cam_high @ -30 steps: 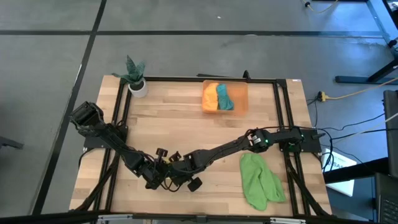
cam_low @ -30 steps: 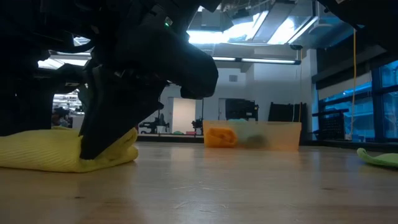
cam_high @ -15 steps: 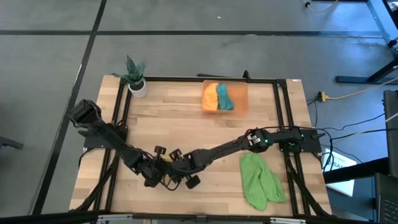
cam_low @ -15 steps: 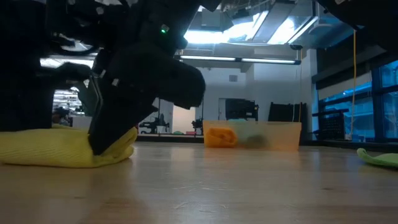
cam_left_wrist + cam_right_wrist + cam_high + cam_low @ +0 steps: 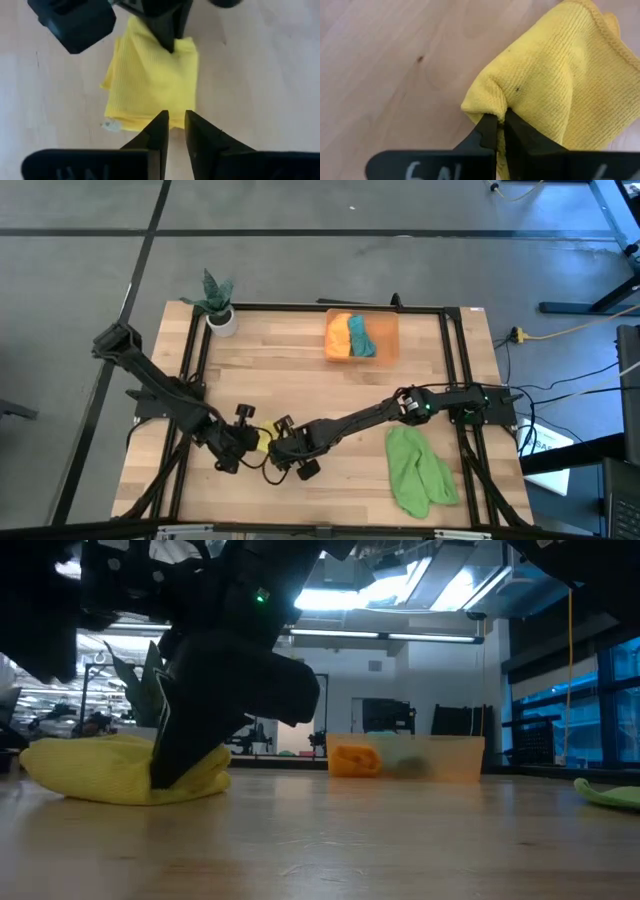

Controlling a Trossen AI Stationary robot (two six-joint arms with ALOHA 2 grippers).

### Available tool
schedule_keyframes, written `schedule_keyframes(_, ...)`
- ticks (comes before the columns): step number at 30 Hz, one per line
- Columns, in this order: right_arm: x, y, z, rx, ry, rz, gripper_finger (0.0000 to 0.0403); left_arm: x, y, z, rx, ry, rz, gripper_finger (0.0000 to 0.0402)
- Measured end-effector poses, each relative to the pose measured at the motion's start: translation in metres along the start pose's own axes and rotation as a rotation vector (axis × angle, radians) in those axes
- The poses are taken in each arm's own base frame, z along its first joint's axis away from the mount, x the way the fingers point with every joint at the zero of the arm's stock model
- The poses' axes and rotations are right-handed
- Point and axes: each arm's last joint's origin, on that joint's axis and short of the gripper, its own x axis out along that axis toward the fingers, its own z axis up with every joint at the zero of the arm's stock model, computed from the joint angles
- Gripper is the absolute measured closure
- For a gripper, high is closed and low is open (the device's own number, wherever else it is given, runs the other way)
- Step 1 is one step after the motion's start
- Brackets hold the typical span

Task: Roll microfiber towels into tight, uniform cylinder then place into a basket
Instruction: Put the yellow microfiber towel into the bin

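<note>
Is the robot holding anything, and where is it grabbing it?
Yes. The right gripper pinches the yellow towel at a folded edge. The left gripper holds nothing.

The yellow towel (image 5: 150, 85) lay folded into a small, loose bundle on the wooden table (image 5: 300, 375), well in front of the basket (image 5: 362, 336). The basket, translucent orange, sat at the table's far edge and held a rolled orange towel (image 5: 339, 336) beside a teal towel (image 5: 361, 336). The light green towel (image 5: 415, 470) lay crumpled, front-right of the basket.

Overhead, table-level, two close wrist views
</note>
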Motion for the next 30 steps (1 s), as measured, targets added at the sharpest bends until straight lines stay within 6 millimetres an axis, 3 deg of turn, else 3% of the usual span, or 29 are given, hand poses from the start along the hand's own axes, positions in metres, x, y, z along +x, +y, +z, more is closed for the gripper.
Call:
schedule_keyframes(10,-0.02,-0.008,-0.011,0.077,0.145,-0.145,0.0389,-0.024,0.004,-0.006,-0.009,-0.037,-0.019,0.0347)
schedule_keyframes(24,-0.03,-0.029,-0.032,0.281,0.315,-0.347,0.039,-0.026,0.003,-0.007,-0.001,-0.047,-0.01,0.0347)
schedule_keyframes(30,-0.053,-0.043,-0.041,0.366,0.369,-0.384,0.039,-0.026,0.003,-0.008,0.001,-0.043,-0.008,0.0347)
